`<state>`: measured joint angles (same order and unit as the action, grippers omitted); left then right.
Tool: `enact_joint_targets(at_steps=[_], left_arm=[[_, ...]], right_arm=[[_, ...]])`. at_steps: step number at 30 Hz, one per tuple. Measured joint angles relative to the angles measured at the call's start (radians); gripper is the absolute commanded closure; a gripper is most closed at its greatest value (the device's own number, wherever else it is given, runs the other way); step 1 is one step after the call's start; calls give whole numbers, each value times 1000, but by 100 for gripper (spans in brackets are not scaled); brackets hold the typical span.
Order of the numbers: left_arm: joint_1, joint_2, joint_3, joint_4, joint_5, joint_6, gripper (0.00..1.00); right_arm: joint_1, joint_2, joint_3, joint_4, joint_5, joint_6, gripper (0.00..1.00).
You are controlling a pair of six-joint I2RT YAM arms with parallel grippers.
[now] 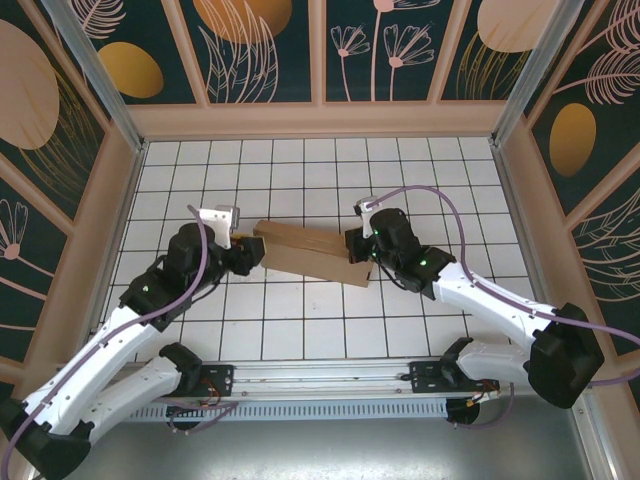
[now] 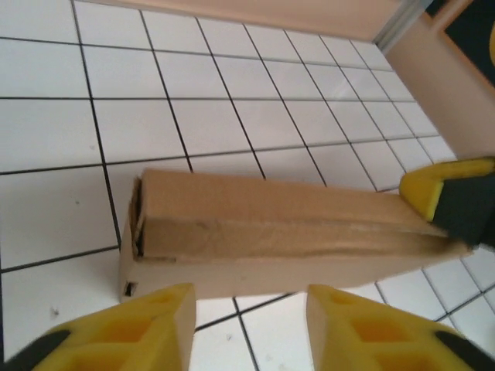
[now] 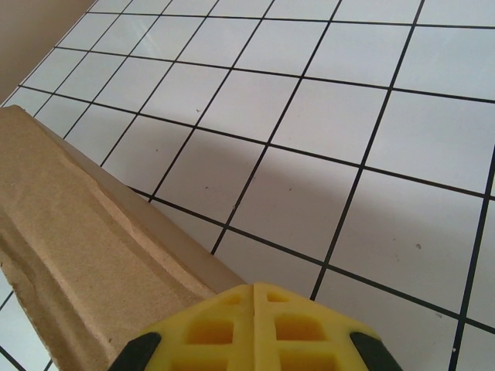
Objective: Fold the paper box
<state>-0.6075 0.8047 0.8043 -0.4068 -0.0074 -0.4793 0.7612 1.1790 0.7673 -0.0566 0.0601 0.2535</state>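
The paper box point(image 1: 310, 255) is a long, shallow brown cardboard box lying on the white tiled table between the two arms, slanting from upper left to lower right. My left gripper point(image 1: 255, 252) is at its left end. In the left wrist view this gripper point(image 2: 249, 297) is open, its yellow fingertips just short of the box's point(image 2: 286, 232) near side with bare tile between them. My right gripper point(image 1: 358, 245) is at the box's right end. In the right wrist view its fingers point(image 3: 254, 287) are pressed together with nothing between them, beside the box's edge point(image 3: 69, 232).
Wooden walls point(image 1: 320, 120) close in the tiled table point(image 1: 300, 330) at the back and both sides. A metal rail point(image 1: 320, 375) with the arm bases runs along the near edge. Open tile lies in front of and behind the box.
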Motion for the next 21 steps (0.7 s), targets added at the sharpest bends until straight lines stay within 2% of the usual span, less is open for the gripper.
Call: enact_joint_targets(at_steps=[2,8,15,21], left_arm=[[27,52,35,14,-10,-1,47],[119,191,47,80,10,0,52],[146,253,-32,189,29,-5,53],[151,256,-137,295,42,-64,54]], right_arm=[[0,0,0,0,0,0,100],[0,0,0,0,3,0,100],[0,0,0,0,3,0,100],[0,0,-5,1,3,-4,100]])
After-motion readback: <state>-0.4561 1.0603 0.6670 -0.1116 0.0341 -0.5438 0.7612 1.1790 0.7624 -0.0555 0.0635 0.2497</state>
